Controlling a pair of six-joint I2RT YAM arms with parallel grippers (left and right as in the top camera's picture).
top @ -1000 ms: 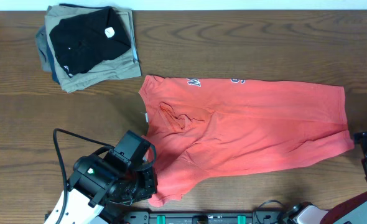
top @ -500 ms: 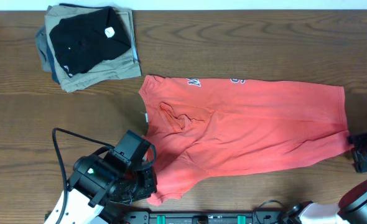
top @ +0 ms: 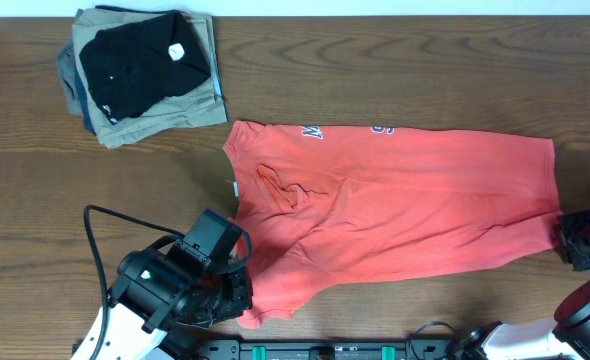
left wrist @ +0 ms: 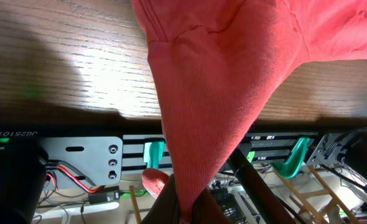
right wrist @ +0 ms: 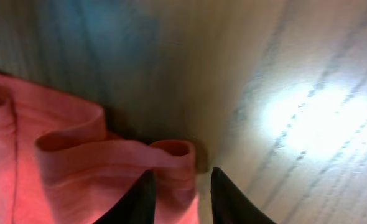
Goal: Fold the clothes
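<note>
The clothes (top: 405, 200), a red-orange T-shirt, lie spread across the table with white lettering (top: 311, 131) at the far edge. My left gripper (top: 237, 300) sits at the shirt's near-left corner. In the left wrist view it (left wrist: 186, 208) is shut on a pulled-up peak of the cloth (left wrist: 221, 93). My right gripper (top: 575, 240) is at the shirt's right near corner. In the right wrist view its jaws (right wrist: 182, 177) stand a narrow gap apart around a rolled fold of the hem (right wrist: 109, 155), and the right finger is still clear of the cloth.
A stack of folded garments (top: 140, 75), black on top of khaki and blue, sits at the far left of the wooden table (top: 425, 70). The table's front edge and a metal rail (left wrist: 78, 155) with cables lie just below my left gripper.
My right gripper has moved left onto the shirt's right corner and its jaws have narrowed from wide open. The left gripper and the shirt have stayed put.
</note>
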